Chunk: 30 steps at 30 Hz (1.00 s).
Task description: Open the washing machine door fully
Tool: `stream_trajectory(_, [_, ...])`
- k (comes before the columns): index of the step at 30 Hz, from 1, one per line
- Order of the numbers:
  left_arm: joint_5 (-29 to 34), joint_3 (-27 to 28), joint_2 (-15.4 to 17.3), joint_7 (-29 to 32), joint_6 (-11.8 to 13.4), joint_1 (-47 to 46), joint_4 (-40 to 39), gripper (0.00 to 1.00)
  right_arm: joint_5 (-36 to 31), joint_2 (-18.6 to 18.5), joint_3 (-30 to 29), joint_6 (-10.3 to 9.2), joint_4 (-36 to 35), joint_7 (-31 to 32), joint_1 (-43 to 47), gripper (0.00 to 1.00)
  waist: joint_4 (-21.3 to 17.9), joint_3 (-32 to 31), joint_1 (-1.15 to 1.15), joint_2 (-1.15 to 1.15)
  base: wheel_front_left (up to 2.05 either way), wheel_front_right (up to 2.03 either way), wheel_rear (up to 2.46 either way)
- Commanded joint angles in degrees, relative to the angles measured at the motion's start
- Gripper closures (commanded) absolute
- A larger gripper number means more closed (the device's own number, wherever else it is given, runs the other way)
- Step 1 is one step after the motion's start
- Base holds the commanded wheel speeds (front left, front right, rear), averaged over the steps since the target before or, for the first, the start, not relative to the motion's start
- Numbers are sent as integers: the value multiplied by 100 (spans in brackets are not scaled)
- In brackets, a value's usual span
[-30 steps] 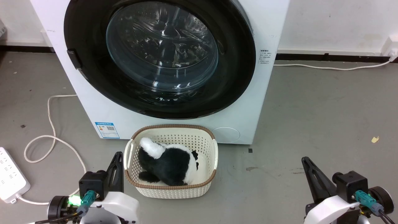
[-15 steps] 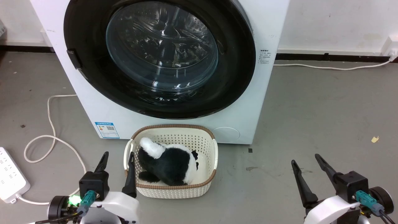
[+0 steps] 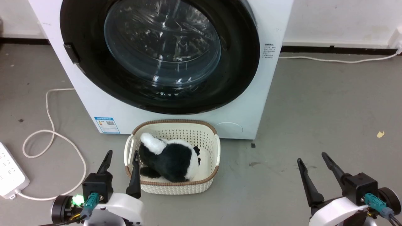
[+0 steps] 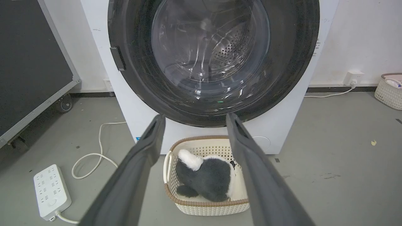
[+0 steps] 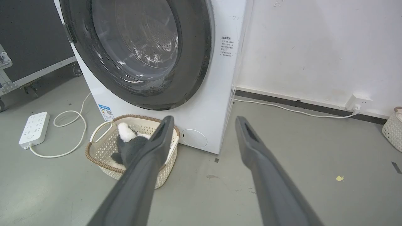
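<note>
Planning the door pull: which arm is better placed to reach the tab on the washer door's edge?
Left, probably. The washing machine door has its dark tab on the left edge, and the open left gripper hangs below that side; the open right gripper is far to the right.

Smooth grey floor [image 3: 314, 103], lightly stained, with 1 yellow scrap [image 3: 380, 134] at the right. White wall [image 5: 314, 47] behind, edged by a black skirting strip [image 3: 333, 49]. White cable [image 3: 333, 60] along that strip to a wall socket [image 5: 358, 101]. White power strip [image 4: 51, 191] and looped cord [image 3: 47, 105] at the left. Black wheeled panel [image 4: 31, 62] beyond; 1 cream lattice basket [image 4: 389, 94] far right.
</note>
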Motion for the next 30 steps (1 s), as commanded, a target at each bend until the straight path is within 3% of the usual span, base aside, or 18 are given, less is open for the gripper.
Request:
stream_trajectory(1, [-6, -26, 1, -60, 30, -84, -34, 0, 7, -7, -8, -1, -44, -68, -119, 0, 19, 50, 0, 0, 0, 0, 0])
stream_trajectory(13, [-20, -118, 2, -204, 117, -253, -138, 0, 186, -335, 131, -2, -57, -190, -672, 0, 83, 431, 0, 0, 0, 0, 0])
stream_trajectory(30, [-34, -269, 3, -407, 201, -539, -231, 0, 1090, -673, 113, -3, 32, -51, -1833, 0, 286, 946, 0, 0, 0, 0, 0])
